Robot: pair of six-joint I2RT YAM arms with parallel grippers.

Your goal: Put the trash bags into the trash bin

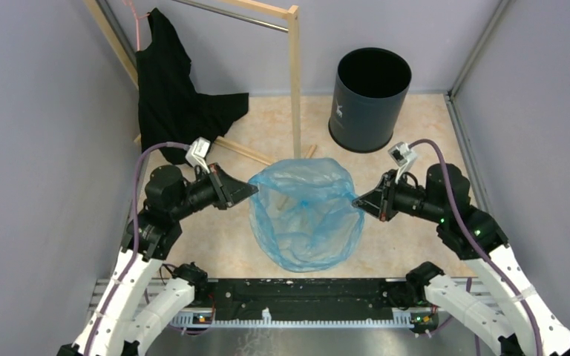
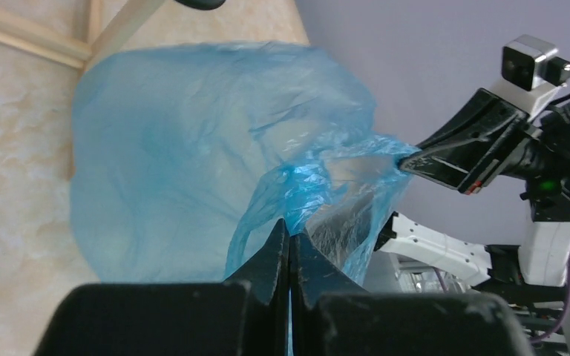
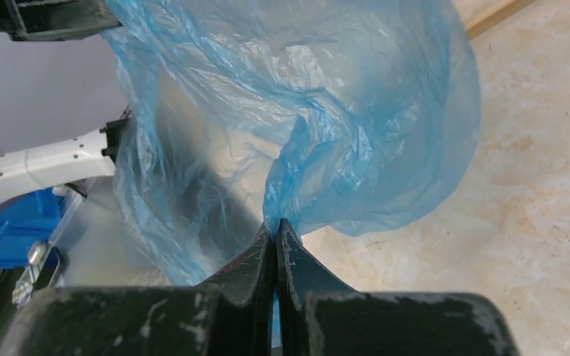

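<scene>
The light-blue translucent trash bag (image 1: 306,213) hangs stretched between my two grippers, above the middle of the floor. My left gripper (image 1: 253,191) is shut on the bag's left edge; the pinch shows in the left wrist view (image 2: 289,231). My right gripper (image 1: 356,201) is shut on the bag's right edge, as the right wrist view (image 3: 276,225) shows. The bag (image 2: 193,156) billows open between them (image 3: 304,111). The dark grey trash bin (image 1: 369,100) stands upright at the back right, open and apart from the bag.
A wooden rack (image 1: 294,81) stands at the back, its post just behind the bag. A black garment (image 1: 169,93) hangs from the rack at the back left. Grey walls close in both sides. The arms' base rail (image 1: 297,293) runs along the near edge.
</scene>
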